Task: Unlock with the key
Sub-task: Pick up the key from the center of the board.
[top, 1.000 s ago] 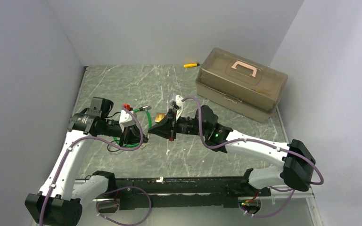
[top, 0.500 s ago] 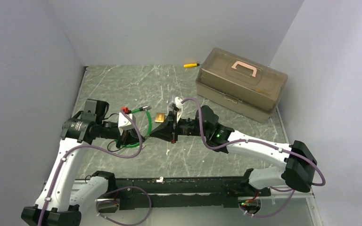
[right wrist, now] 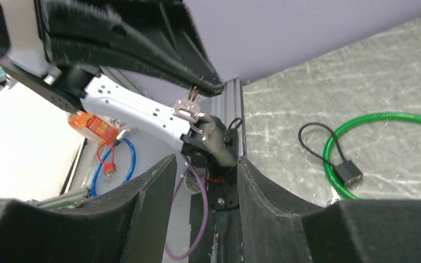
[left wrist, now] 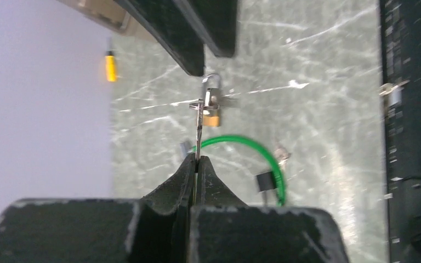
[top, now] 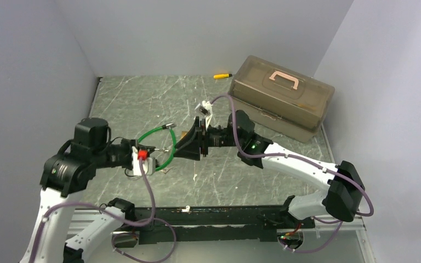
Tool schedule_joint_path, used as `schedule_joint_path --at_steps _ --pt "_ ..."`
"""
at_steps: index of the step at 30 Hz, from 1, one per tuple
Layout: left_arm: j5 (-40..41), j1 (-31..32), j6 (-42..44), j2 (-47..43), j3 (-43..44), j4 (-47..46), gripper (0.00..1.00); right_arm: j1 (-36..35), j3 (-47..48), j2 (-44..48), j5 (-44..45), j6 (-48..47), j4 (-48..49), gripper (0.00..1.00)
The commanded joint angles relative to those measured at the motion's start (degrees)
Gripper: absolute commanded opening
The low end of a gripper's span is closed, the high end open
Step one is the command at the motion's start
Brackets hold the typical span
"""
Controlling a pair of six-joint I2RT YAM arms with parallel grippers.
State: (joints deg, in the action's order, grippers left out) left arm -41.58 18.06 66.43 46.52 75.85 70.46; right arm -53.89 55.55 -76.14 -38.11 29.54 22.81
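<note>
My left gripper (left wrist: 197, 159) is shut on the key (left wrist: 198, 126), a thin silvery blade seen edge-on that sticks out past the fingertips. The small brass padlock (left wrist: 212, 116), with its silver shackle upward, lies on the table, well below the key. It is also well below the right gripper's fingers (left wrist: 192, 38). In the top view the left gripper (top: 156, 149) faces the right gripper (top: 182, 145), and the padlock is partly hidden under the right gripper's fingers. My right gripper (right wrist: 205, 160) is open and empty. The key (right wrist: 188, 109) shows beyond it, under the left fingers (right wrist: 142, 55).
A green cable loop (top: 152, 131) lies under the grippers, with a black cord and block (right wrist: 348, 171) beside it. Small loose keys (left wrist: 281, 156) lie on the table. A brown toolbox (top: 279, 98) stands at the back right, and a yellow-and-black tool (top: 222, 75) lies at the back wall.
My right gripper has opened and let go of the key. My left arm has lifted and drawn back left, still shut on the key.
</note>
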Motion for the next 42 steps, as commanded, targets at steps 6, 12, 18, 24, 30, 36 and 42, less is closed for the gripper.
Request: schedule_joint_path --at_steps 6,12,18,24,30,36,42 --pt "12.81 4.96 26.48 -16.57 -10.67 -16.15 0.00 6.54 10.36 -3.97 -10.73 10.26 3.22 0.53" --pt "10.33 4.96 46.49 -28.41 -24.90 -29.41 0.00 6.37 14.64 -12.15 -17.25 19.70 14.50 0.59" --pt "8.59 4.96 55.51 -33.04 -31.01 -36.21 0.00 4.10 16.31 -17.41 -21.85 22.57 17.64 0.56" --pt "7.29 4.95 61.47 -35.00 -33.67 -36.24 0.00 2.82 16.35 -19.43 -23.19 27.07 23.24 0.53" --pt "5.74 4.96 66.21 -35.32 -35.01 -37.34 0.00 1.87 17.50 -21.93 -24.47 32.02 29.19 0.46" --pt "7.10 4.96 65.93 -34.36 -34.81 -39.36 0.00 1.55 15.70 -23.44 -25.66 38.23 36.94 0.35" --pt "6.88 4.96 66.93 -34.82 -35.66 -40.58 0.00 1.18 15.07 -23.44 -25.87 38.07 36.44 0.32"
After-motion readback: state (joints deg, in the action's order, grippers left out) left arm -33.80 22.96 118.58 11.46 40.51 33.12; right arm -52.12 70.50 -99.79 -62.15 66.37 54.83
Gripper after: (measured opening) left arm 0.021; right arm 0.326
